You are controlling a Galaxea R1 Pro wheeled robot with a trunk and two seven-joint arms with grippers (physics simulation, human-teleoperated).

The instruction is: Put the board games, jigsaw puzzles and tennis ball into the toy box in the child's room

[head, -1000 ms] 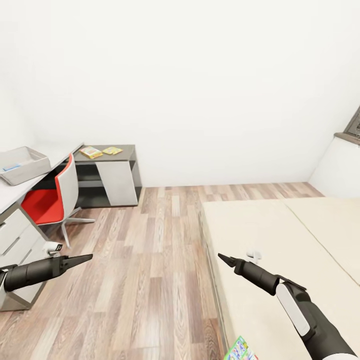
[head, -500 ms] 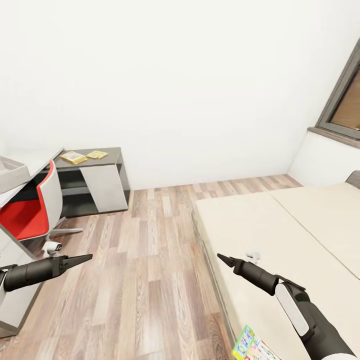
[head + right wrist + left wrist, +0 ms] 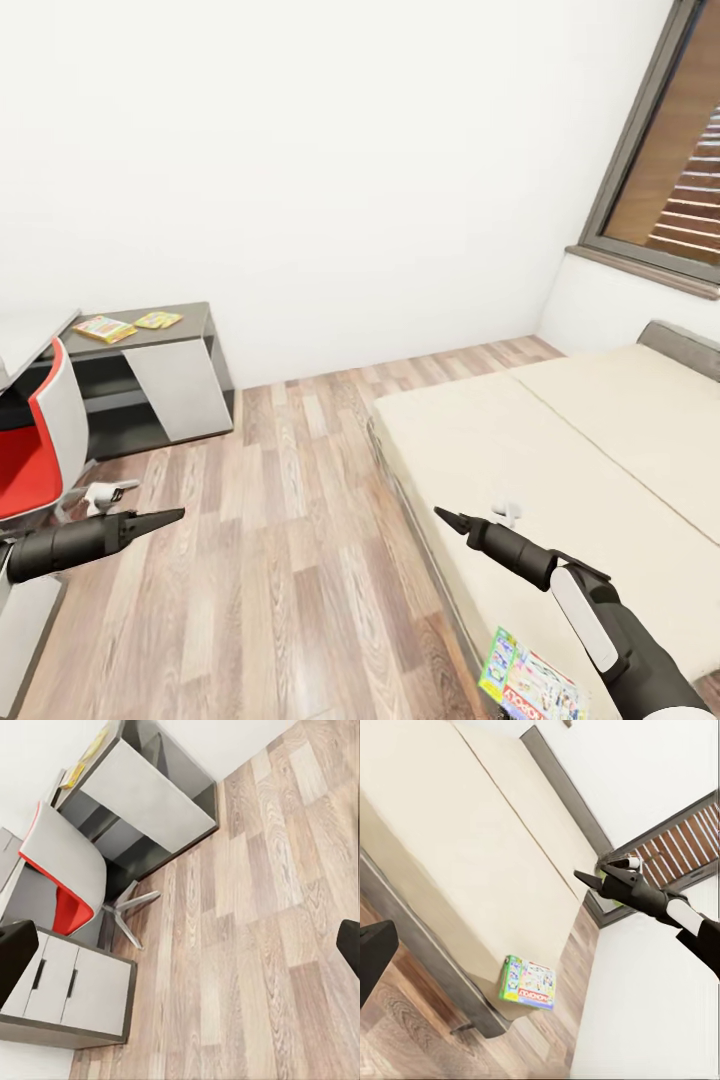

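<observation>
One board game, a flat box with a red MONOPOLY banner [image 3: 530, 686], lies on the near corner of the bed [image 3: 560, 450]; the left wrist view has it too [image 3: 529, 982]. Two jigsaw puzzles [image 3: 103, 327] [image 3: 158, 320] lie flat on the table's lower dark section [image 3: 190, 322] at the left wall. My left gripper [image 3: 172, 516] hangs open over the wood floor, far from the table. My right gripper [image 3: 447, 517] is open above the bed's edge, a good way past the game box. Toy box and tennis ball are out of view.
A red and white swivel chair [image 3: 35, 440] stands at the desk on the left. White drawers [image 3: 67, 990] sit under the desk top. A grey-framed window [image 3: 665, 170] is at the far right, with the bed's grey headboard [image 3: 680, 345] below it. Wood floor [image 3: 290, 540] runs between desk and bed.
The camera has turned right: the desk and chair slid left, the grey bin left the picture, and more of the window, headboard and Monopoly box came in. Both arms hold their pose.
</observation>
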